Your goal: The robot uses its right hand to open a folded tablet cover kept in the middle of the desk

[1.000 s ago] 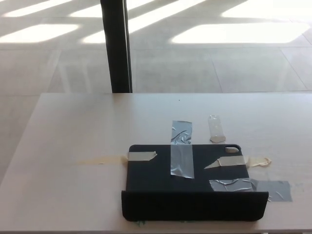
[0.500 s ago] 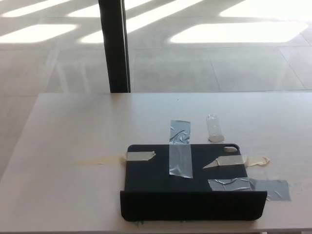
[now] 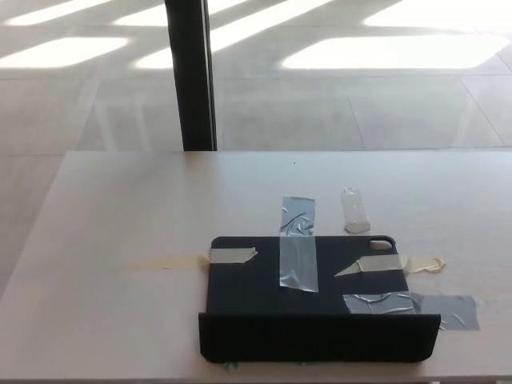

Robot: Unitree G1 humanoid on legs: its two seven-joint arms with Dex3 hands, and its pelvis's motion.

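The dark tablet cover (image 3: 308,298) is lying flat near the table's (image 3: 120,216) front edge, a little toward the right, its long axis running parallel to that edge. Its folded flap is standing up along the near side and the camera cutout is sitting at the far right corner. Strips of grey tape (image 3: 298,254) and beige tape (image 3: 233,255) are pinning it down. Neither hand is showing, so nothing is gripping it. Compared with a moment ago, the camera is shifting slightly; the cover is staying put.
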